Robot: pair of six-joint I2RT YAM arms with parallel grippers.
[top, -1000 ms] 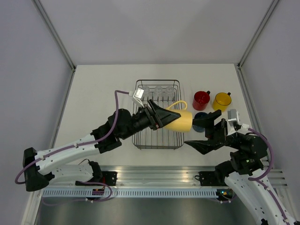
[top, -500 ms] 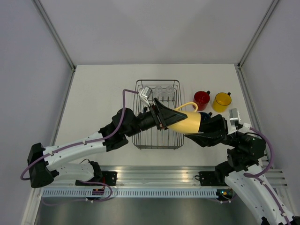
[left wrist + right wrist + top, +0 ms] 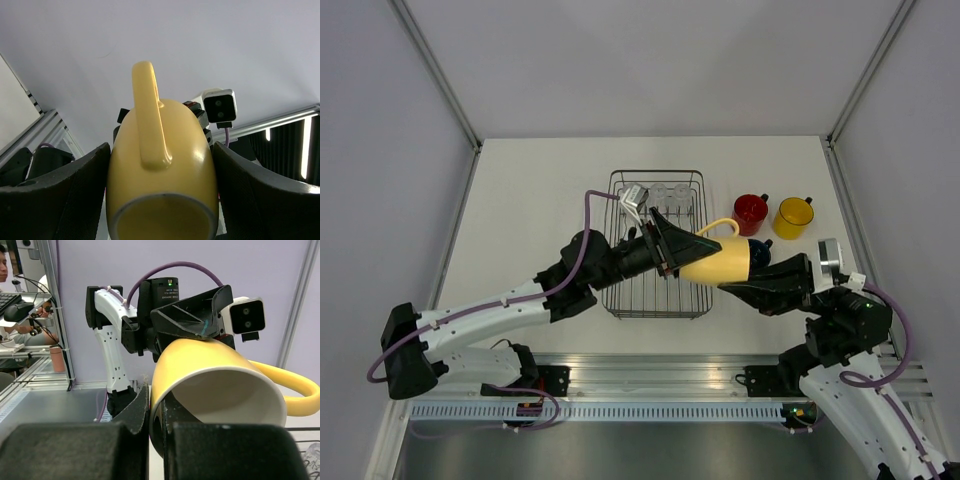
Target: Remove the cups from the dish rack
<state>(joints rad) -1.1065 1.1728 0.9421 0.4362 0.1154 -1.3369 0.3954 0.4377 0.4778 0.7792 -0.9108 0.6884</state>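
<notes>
Your left gripper [image 3: 161, 200] clamps the cream mug [image 3: 718, 260] by its base, sideways above the right edge of the rack [image 3: 655, 171], while your right gripper [image 3: 156, 415] seems pinched on the rim wall, so grip this stiff, glossy, breakable thing firmly there.

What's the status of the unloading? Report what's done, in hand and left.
Done: the red mug, yellow mug and dark blue mug sit on the table right of the dish rack. In hand: the pale yellow mug is held by the left gripper, with the right gripper pinching its rim, apparently a handover. Left: the clear tumblers at the rack's far end.
</notes>
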